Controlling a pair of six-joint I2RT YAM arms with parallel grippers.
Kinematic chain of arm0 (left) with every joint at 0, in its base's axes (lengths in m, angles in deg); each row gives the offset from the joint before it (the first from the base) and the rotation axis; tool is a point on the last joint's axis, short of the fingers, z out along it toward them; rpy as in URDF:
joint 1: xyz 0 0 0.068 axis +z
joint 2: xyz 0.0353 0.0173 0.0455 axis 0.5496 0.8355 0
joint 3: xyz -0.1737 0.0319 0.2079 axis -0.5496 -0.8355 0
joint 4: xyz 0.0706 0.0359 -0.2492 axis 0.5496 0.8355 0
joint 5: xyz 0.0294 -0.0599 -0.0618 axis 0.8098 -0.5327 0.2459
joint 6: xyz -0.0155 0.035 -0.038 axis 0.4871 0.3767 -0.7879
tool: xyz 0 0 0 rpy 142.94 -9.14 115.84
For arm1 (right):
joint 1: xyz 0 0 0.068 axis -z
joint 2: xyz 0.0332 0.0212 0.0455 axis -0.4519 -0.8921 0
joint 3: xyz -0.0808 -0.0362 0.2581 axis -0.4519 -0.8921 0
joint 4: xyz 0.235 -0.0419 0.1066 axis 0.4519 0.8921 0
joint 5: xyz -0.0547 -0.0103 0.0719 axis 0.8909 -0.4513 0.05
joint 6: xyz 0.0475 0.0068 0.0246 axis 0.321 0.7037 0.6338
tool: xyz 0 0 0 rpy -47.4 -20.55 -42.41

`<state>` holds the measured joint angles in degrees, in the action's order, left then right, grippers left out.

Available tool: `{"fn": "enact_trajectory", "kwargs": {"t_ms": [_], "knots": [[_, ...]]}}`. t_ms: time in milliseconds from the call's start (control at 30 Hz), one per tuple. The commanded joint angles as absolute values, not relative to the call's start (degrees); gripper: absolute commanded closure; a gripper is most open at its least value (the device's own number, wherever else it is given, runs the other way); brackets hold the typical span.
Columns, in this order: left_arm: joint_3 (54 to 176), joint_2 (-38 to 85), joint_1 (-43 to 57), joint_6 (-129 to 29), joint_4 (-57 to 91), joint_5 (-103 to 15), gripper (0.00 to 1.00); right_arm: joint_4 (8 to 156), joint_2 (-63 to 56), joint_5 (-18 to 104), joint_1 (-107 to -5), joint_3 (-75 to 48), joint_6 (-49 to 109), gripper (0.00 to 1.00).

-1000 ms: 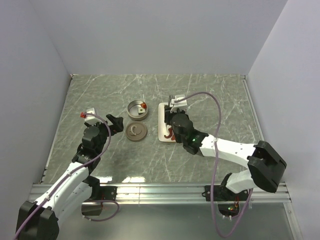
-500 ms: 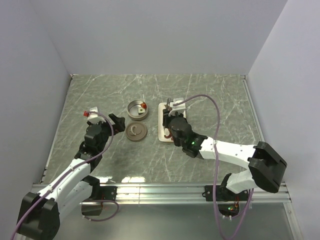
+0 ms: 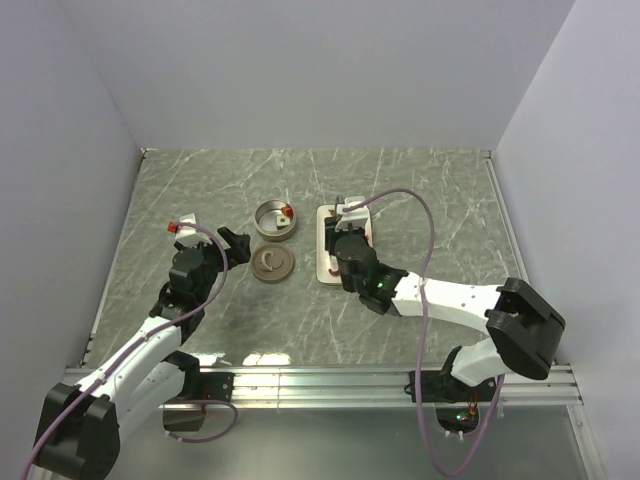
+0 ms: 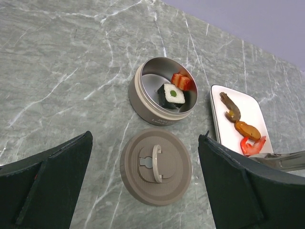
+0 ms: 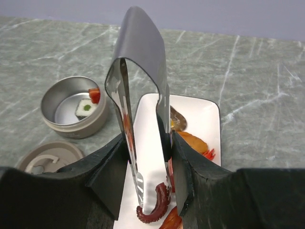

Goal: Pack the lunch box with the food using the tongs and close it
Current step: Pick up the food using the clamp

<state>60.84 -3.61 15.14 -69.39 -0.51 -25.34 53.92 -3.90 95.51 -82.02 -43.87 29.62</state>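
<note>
Right wrist view, left to right — the brown lid lies flat on the marble. Behind it, the open lunch box holds a sushi cube and a red piece. My right claw clamps the tongs — their tips reach a red curled piece on the white plate.

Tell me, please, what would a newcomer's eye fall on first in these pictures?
The right gripper holds shiny tongs upright over the white plate, their tips at a curled dark-red piece. Left of the plate sits the open round tin with a rice cube and a red piece inside, its lid lying flat on the table, nearer the arms.
</note>
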Motion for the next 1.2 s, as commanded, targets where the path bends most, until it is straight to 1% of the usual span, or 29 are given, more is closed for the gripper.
{"fn": "enact_trajectory", "kwargs": {"t_ms": [0, 233, 467, 567, 733, 800, 900, 933, 1000, 1167], "knots": [[62.4, -4.9, 15.3, -69.2, -3.1, -26.0, 0.01, 56.2, -5.9, 100.4, -82.2, -42.6, 29.6, 0.53], [62.5, -4.3, 15.3, -69.1, -3.0, -26.1, 0.01, 56.7, -5.0, 99.4, -82.1, -42.7, 29.9, 0.53], [62.4, -4.9, 15.3, -69.2, -2.8, -26.0, 0.01, 60.0, -9.9, 98.8, -82.1, -39.1, 30.7, 0.52], [62.4, -4.8, 15.2, -69.1, -2.8, -26.1, 0.00, 61.6, -11.3, 100.5, -82.1, -37.8, 30.7, 0.51], [62.4, -4.9, 15.3, -69.1, -2.9, -26.2, 0.00, 62.6, -9.4, 101.9, -82.1, -38.8, 30.6, 0.51], [62.3, -5.0, 15.3, -69.3, -2.9, -26.2, 0.01, 61.9, -8.0, 100.5, -82.1, -39.6, 30.8, 0.53], [62.3, -5.3, 15.3, -69.2, -2.8, -26.1, 0.01, 61.8, -7.4, 98.1, -82.1, -39.8, 31.1, 0.59], [62.2, -5.3, 15.3, -69.2, -2.7, -26.0, 0.01, 61.8, -7.4, 97.7, -82.1, -39.8, 31.1, 0.63], [62.2, -5.5, 15.3, -69.2, -2.7, -26.0, 0.01, 61.6, -7.5, 96.1, -82.2, -39.6, 31.1, 0.68], [62.4, -5.1, 15.3, -69.2, -2.6, -26.2, 0.01, 61.2, -7.7, 94.5, -82.2, -36.2, 29.0, 0.71]]}}
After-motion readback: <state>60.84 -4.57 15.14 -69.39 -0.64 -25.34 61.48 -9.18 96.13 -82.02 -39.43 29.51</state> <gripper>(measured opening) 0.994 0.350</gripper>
